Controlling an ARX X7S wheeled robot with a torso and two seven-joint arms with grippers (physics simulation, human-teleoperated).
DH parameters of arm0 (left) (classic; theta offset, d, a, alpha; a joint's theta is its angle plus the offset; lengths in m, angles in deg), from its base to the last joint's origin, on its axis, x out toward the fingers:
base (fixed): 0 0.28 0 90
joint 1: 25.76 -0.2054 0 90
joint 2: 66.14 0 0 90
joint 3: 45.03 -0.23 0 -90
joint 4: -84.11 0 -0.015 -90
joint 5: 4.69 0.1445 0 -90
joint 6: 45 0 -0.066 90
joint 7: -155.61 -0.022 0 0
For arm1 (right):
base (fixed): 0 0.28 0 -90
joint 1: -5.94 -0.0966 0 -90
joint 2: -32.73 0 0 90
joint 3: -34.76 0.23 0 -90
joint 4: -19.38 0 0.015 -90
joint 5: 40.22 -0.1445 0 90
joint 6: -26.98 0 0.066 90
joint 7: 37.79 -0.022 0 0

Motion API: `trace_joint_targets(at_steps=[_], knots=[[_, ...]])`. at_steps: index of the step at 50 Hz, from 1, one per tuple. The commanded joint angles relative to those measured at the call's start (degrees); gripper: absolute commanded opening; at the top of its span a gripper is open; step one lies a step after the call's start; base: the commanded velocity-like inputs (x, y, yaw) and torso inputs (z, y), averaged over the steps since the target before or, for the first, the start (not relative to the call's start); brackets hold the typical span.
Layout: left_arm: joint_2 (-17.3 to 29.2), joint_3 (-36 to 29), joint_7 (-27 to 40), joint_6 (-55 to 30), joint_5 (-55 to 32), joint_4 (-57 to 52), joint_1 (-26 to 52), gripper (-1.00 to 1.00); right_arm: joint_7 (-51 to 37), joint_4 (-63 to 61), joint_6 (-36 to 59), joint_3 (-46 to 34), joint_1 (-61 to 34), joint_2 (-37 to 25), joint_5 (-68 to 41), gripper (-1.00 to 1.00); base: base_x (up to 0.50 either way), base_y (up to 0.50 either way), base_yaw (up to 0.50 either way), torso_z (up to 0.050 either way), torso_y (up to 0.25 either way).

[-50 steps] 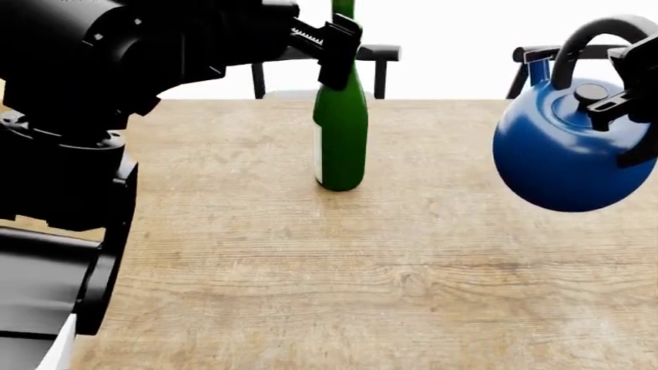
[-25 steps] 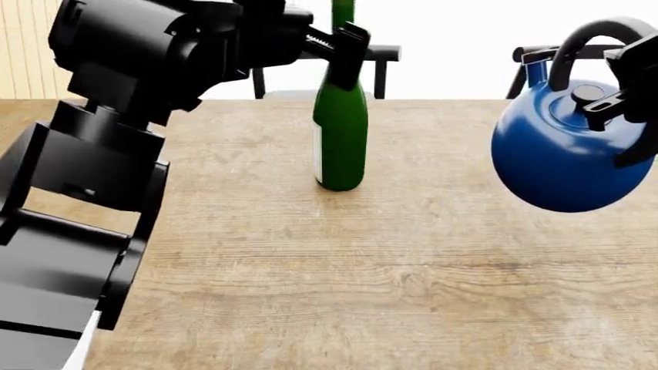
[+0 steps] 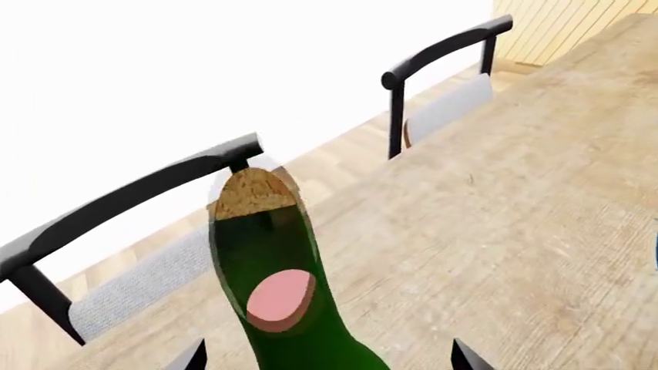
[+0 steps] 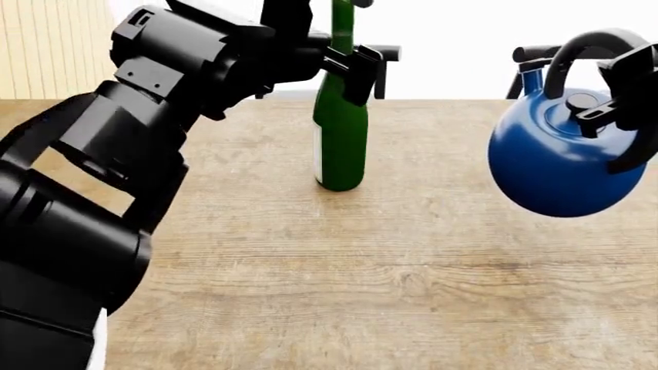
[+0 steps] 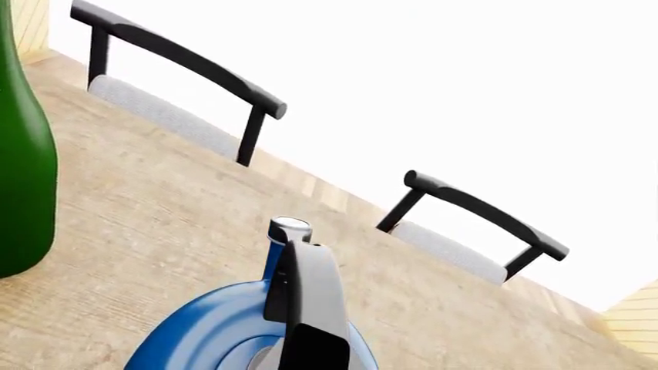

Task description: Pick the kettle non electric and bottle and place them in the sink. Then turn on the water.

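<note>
The green bottle [image 4: 340, 139] stands upright on the wooden table [image 4: 360, 270], at the far middle. My left gripper [image 4: 346, 65] is open, its jaws set on either side of the bottle's neck. In the left wrist view the bottle [image 3: 273, 262] with its cork-coloured top sits between two widely spread fingertips [image 3: 191, 358]. My right gripper [image 4: 629, 81] is shut on the black handle of the blue kettle [image 4: 555, 166] and holds it above the table at the right. The kettle [image 5: 200, 339] and its handle [image 5: 308, 301] fill the near part of the right wrist view. The sink is out of view.
Two black chairs with grey seats stand behind the table's far edge [image 4: 383, 54] [image 4: 535, 55]. They also show in the left wrist view [image 3: 134, 200] and the right wrist view [image 5: 483, 212]. My bulky left arm [image 4: 113, 169] covers the table's left side.
My left arm has swung up and rightward, and its gripper has moved in around the bottle's neck. The held kettle has drifted slightly left.
</note>
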Motion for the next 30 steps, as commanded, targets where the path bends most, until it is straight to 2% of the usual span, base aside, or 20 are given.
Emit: trace_joint_targets(at_steps=[1, 11, 12, 30], knots=[[-0.26, -16.55, 1.74, 6.74, -16.06, 5.29, 2.1, 1.0, -0.72, -0.1, 0.55, 0.94, -1.93, -0.08, 2.78, -1.0, 0.0, 0.0, 0.0, 0.0, 0.01], [-0.26, -21.83, 2.04, 8.07, -21.95, 5.88, 3.15, 1.0, -0.58, -0.34, 0.63, 0.79, -2.07, -0.23, 2.62, -1.0, 0.0, 0.0, 0.0, 0.0, 0.001], [-0.26, -22.11, 2.28, 8.23, -22.44, 6.01, 3.22, -1.0, -0.5, -0.4, 0.54, 0.79, -2.0, -0.39, 2.64, -1.0, 0.0, 0.0, 0.0, 0.0, 0.0], [-0.26, -25.75, 2.39, 9.39, -26.69, 6.46, 3.87, -1.0, 0.37, 0.02, 0.84, 0.33, -2.95, -0.15, 3.21, -1.0, 0.0, 0.0, 0.0, 0.001, 0.001]])
